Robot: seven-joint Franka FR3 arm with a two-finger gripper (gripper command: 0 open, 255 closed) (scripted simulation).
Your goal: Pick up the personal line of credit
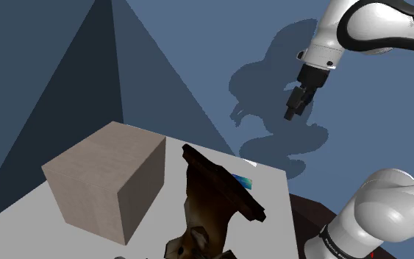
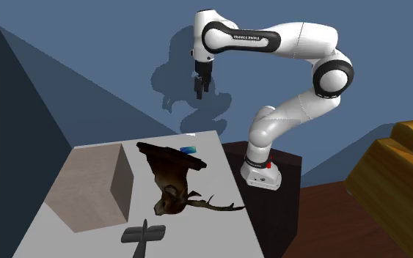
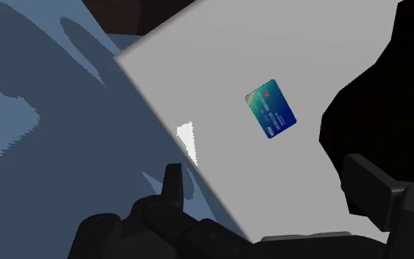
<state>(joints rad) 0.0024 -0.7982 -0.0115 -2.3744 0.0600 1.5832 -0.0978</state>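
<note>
The credit card [image 3: 270, 109] is a small blue-green rectangle lying flat on the white table [image 3: 220, 66], close to the table's far edge by the blue wall. From the shoulder the card [image 1: 243, 180] peeks out behind a dark mounted deer head [image 1: 212, 206]; the second exterior view has the card [image 2: 188, 149] just beyond that mount. My gripper [image 1: 295, 112] hangs high in front of the wall, well above the card and pointing down. Its fingers [image 3: 172, 184] stand apart with nothing between them, so the gripper [image 3: 265, 173] is open. The same gripper [image 2: 199, 89] appears far above the table's far edge.
A large pale wooden box [image 2: 91, 187] occupies the table's left part. The brown deer head with antlers [image 2: 172, 176] lies beside it, its dark plaque right next to the card. A small dark grey object [image 2: 142, 234] lies near the front edge. A yellow-brown piece of furniture [image 2: 403, 157] stands far right.
</note>
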